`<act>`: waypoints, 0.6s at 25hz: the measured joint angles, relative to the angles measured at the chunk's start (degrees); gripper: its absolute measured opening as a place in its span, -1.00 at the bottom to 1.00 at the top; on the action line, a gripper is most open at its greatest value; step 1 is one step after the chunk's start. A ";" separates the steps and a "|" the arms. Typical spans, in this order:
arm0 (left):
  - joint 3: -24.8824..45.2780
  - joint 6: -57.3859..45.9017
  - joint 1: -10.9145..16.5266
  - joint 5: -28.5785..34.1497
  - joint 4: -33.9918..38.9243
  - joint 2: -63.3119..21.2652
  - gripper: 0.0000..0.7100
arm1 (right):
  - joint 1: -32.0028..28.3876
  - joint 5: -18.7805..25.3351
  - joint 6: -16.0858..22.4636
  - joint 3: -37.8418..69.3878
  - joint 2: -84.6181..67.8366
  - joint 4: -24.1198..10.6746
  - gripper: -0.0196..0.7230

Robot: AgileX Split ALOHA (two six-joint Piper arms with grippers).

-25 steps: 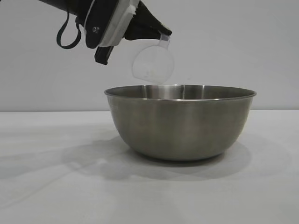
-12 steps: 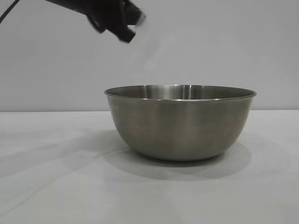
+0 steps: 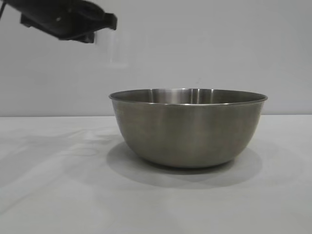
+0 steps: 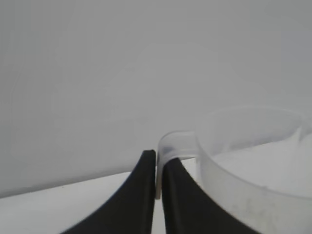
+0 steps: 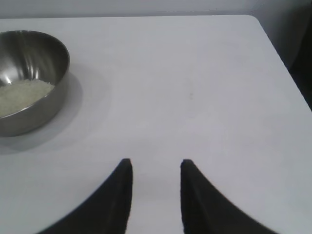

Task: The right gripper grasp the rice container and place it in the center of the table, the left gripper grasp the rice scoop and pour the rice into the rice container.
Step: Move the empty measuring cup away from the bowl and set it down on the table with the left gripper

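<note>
Upper left of the exterior frame: left end effector [image 3: 100, 24], black two-fingered claw on a black arm, level, above and to the left of the bowl, clear of its rim. Its wrist view shows the fingers [image 4: 141, 195] pinched fully shut on the tab handle of the small translucent clear plastic measuring scoop [image 4: 253, 165]; cup body sits just beside the fingertips, mouth up, looks empty, only a faint haze on the wall. In the exterior frame the scoop is just a pale smear next to the claw tip. Upright and off to the side reads as a pour already finished, cup held clear of the bowl. Centre of the exterior frame: large round brushed stainless-steel bowl with rolled rim [image 3: 187, 126] upright on the plain white tabletop [image 3: 58, 195], roughly mid-frame, soft shadow around its base, nothing touching it. That fits a container parked as the pour target. Right wrist view, upper left of frame: same bowl, with a flat bed of off-white rice grains [image 5: 22, 95] covering the bottom. Bottom centre of that frame: right end effector [image 5: 155, 168], partly open, holding nothing, hanging over bare tabletop well apart from the bowl, idle. Judgement: both steps look done; only setting the scoop down is left.
</note>
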 joint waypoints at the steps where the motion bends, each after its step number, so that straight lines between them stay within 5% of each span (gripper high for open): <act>1: 2.73 -2.53 1.13 -2.42 1.59 0.00 -1.00 | 0.00 0.00 0.00 0.00 0.00 0.00 -0.32; 9: 14.72 -9.05 10.14 -8.04 11.48 0.11 -1.00 | 0.00 0.00 0.00 0.00 0.00 0.00 -0.32; 15: 15.49 -9.29 10.77 -9.81 14.29 3.68 -1.00 | 0.00 0.00 0.00 0.00 0.00 0.00 -0.32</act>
